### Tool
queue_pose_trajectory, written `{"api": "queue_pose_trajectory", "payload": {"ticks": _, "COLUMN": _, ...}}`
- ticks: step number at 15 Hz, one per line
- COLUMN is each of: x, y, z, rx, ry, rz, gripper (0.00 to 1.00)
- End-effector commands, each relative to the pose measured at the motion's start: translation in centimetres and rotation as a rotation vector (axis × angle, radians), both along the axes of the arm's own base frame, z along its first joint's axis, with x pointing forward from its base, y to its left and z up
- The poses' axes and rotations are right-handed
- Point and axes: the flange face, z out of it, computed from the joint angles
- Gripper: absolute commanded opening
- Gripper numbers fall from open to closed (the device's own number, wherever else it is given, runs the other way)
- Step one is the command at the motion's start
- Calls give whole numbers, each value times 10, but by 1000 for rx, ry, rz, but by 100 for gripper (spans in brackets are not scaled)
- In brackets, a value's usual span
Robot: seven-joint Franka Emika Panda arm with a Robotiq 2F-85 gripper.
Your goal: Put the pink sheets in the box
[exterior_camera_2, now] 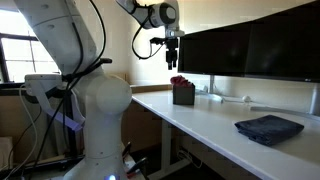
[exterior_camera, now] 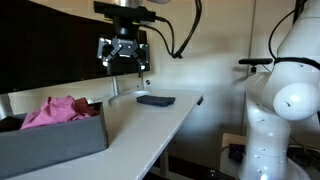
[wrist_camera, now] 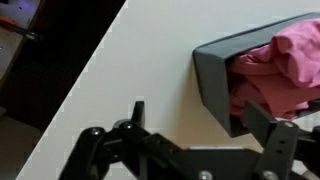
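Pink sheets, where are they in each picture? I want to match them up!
In an exterior view: the pink sheets are at the bottom left, bunched inside the gray box.
In an exterior view: the sheets look tiny near the middle, peeking out of the box.
Wrist view: they are at the right edge, inside the box.
Shared landmark: the gray box on the white table.

**Open desk in front, screens behind**

I see bare white tabletop (exterior_camera: 150,125) between the grey box (exterior_camera: 50,145) and the dark cloth (exterior_camera: 155,100), room enough to pass. The monitors (exterior_camera_2: 250,45) wall off the back edge. The pink sheets (exterior_camera: 60,110) heap above the box's rim, crowding its mouth.
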Motion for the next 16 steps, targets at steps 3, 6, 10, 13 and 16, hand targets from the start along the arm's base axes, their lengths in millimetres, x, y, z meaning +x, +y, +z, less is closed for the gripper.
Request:
{"api": "queue_pose_trajectory", "payload": {"ticks": 3, "x": -28, "y": -57, "z": -6, "rx": -70, "ry": 37, "rz": -78, "gripper": 100}}
{"api": "queue_pose_trajectory", "payload": {"ticks": 6, "x": -32, "y": -81, "z": -2, "rx": -83, "ry": 41, "rz": -115, "gripper": 100}}
{"api": "queue_pose_trajectory", "payload": {"ticks": 10, "x": -36, "y": -111, "z": -2, "rx": -162, "ry": 34, "rz": -181, "gripper": 100}}
{"api": "queue_pose_trajectory", "payload": {"ticks": 13, "x": -38, "y": -132, "z": -6, "rx": -167, "ry": 35, "rz": -217, "gripper": 100}}
{"api": "queue_pose_trajectory", "payload": {"ticks": 16, "x": -40, "y": -150, "z": -9, "rx": -130, "ry": 41, "rz": -242, "gripper": 100}}
